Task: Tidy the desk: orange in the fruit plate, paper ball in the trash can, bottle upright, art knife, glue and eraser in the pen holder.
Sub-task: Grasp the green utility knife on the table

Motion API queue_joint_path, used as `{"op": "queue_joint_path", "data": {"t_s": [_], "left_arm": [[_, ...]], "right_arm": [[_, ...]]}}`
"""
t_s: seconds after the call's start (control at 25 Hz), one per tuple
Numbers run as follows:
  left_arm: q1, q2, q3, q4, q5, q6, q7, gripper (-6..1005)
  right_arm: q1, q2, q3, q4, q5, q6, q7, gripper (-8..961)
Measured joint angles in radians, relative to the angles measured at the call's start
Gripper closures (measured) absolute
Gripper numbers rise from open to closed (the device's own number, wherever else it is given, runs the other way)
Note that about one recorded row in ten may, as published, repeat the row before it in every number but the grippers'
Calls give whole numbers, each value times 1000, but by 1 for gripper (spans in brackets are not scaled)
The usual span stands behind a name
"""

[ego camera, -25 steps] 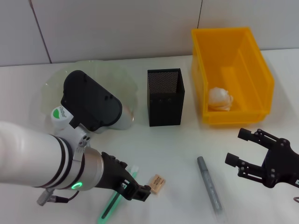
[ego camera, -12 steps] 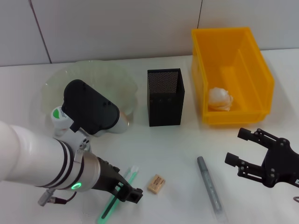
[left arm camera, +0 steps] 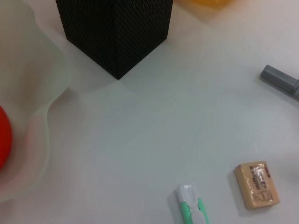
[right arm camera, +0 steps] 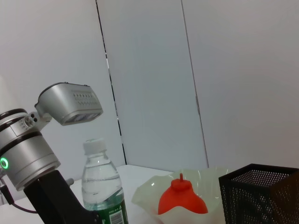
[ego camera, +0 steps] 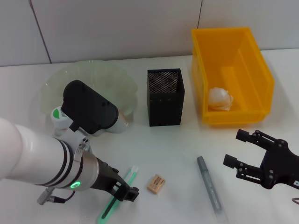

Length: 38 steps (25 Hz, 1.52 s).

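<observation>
My left gripper (ego camera: 127, 192) hangs low over a green and white stick-shaped item (ego camera: 117, 197), just left of the tan eraser (ego camera: 156, 183). The left wrist view shows the eraser (left arm camera: 257, 185) and the stick's white tip (left arm camera: 190, 204). A grey pen-shaped item (ego camera: 209, 187) lies to the right. My right gripper (ego camera: 235, 148) is open and empty at the front right. The black mesh pen holder (ego camera: 166, 97) stands mid-table. The paper ball (ego camera: 219, 99) lies in the yellow bin (ego camera: 261, 70). The bottle (right arm camera: 100, 186) stands upright. The orange (right arm camera: 181, 198) sits in the fruit plate (ego camera: 98, 77).
My left arm's bulky white and black body (ego camera: 88, 106) covers most of the bottle and the plate's near side. The pen holder (left arm camera: 112, 28) stands beside the plate's wavy rim (left arm camera: 44, 116). Bare table lies between the eraser and the pen holder.
My left gripper has drawn back to the left, away from the eraser, along the green stick. My right gripper has barely moved. The objects have not moved.
</observation>
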<state>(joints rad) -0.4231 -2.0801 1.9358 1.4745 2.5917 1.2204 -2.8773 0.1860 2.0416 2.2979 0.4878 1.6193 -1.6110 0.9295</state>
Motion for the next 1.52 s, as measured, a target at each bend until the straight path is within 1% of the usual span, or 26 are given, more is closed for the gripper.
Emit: {"op": "queue_joint_path", "data": {"t_s": [0.12, 0.32, 0.56, 0.96, 1.2, 1.28, 1.52], "left_arm": [[-4, 0, 0, -6, 1, 1, 0, 273], [-14, 0, 1, -27, 0, 3, 1, 374], [-18, 0, 0, -30, 0, 9, 1, 373], [-34, 0, 6, -34, 1, 28, 2, 429], [-37, 0, 3, -37, 1, 29, 2, 632], [-37, 0, 3, -37, 1, 29, 1, 624], [-39, 0, 1, -48, 1, 30, 1, 647]], "right_arm": [[1, 0, 0, 0, -1, 0, 0, 143], [1, 0, 0, 0, -1, 0, 0, 143], [1, 0, 0, 0, -1, 0, 0, 143], [1, 0, 0, 0, -2, 0, 0, 143], [1, 0, 0, -1, -2, 0, 0, 143], [0, 0, 0, -1, -2, 0, 0, 143], [0, 0, 0, -2, -4, 0, 0, 143]]}}
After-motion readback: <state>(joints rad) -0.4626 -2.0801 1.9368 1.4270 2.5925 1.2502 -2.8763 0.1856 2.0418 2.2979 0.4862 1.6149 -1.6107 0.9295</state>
